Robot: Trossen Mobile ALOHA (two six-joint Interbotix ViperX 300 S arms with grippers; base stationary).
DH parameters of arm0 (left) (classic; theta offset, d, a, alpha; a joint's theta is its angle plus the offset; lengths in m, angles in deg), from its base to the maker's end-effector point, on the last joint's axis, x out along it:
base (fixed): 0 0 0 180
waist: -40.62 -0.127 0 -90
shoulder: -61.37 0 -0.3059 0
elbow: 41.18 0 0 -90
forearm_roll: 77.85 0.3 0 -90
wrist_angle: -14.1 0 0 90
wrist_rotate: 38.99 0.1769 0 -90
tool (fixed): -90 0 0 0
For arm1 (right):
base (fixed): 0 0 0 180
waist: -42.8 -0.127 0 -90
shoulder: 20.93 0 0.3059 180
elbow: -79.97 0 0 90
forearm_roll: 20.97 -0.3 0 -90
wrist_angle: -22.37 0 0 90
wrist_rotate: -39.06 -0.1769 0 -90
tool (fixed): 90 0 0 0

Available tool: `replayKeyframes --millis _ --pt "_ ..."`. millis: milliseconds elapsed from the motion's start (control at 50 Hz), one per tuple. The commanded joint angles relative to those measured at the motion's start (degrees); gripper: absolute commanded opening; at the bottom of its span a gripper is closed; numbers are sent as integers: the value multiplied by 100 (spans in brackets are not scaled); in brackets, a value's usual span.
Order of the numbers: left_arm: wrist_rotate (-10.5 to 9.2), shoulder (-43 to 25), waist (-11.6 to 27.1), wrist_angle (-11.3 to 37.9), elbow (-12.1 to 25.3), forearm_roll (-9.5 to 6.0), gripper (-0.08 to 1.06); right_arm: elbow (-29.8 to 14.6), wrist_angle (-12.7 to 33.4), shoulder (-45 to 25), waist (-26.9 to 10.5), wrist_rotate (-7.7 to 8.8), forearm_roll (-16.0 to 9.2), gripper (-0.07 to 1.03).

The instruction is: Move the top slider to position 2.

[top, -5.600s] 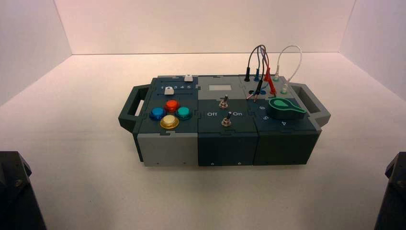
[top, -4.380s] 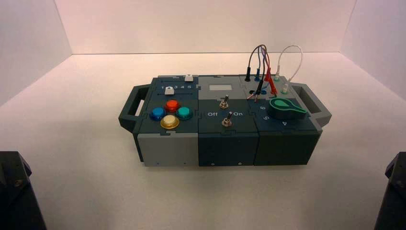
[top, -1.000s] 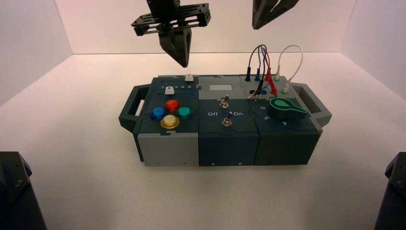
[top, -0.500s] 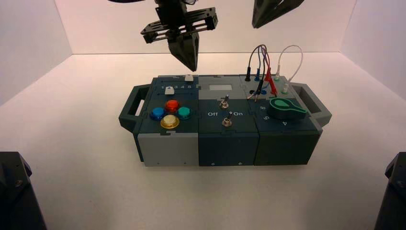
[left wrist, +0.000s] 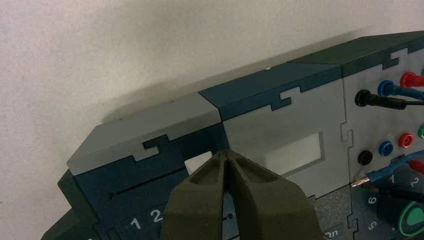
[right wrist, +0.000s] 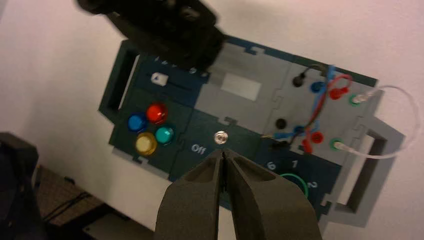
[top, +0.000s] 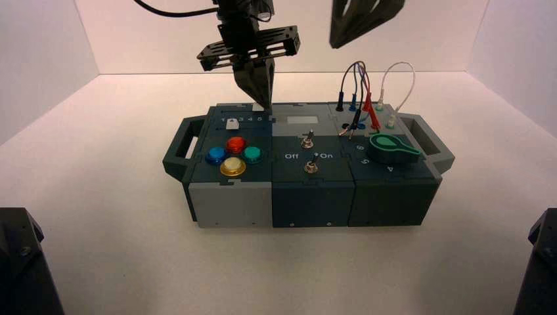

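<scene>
- Currently, the left gripper (top: 263, 98), a dark two-finger unit on a black frame, is low over the far left part of the dark teal and grey control box (top: 309, 190), with its tips at the far edge of the top face.
- Its fingers (left wrist: 200, 200) are pressed together, tip to tip, with nothing between them.
- In the left wrist view, the top slider (left wrist: 197, 163), a small white squarish cap knob, sits just left of the closed fingertips; whether the tips touch the cap cannot be determined.
- This knob rides on a plain dark slot track (left wrist: 145, 182) with no numerals, and it lies at the end of that track nearest the grey centre panel with the pale rectangular window (left wrist: 292, 150).
- White printed numerals 1 and 2 (left wrist: 156, 216) are visible on the teal panel beside the gripper, well away from the knob.
- From the high view, a second white slider knob (top: 232, 123) stands on the numbered track nearer the robot, close to its left end.
- Four round buttons, red (top: 235, 144), blue (top: 215, 155), teal (top: 252, 153) and yellow (top: 232, 166), lie in front of the sliders.
- Farther right are two metal toggle switches (top: 307, 140), a green pointer dial (top: 389, 147) and red, blue, black and white plug wires (top: 368, 92).
- The right gripper (top: 341, 39) hangs high above the centre of the box, clear of it; its fingers (right wrist: 265, 200) are closed together and hold nothing.
</scene>
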Motion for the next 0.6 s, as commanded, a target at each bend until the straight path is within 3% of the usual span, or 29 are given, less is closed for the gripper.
replayKeyframes --millis 20,260,380,600 --pt "9 79 18 -35 114 18 -3 -202 -53 9 -237 0 79 -2" --pt "9 79 18 -35 97 26 -3 -141 -53 -158 -756 -26 782 -2" --pt "9 79 18 -26 97 26 -3 -149 -53 -202 -879 -35 932 -2" --pt "9 79 18 26 88 70 -3 -176 18 -193 -1345 -26 1424 -2"
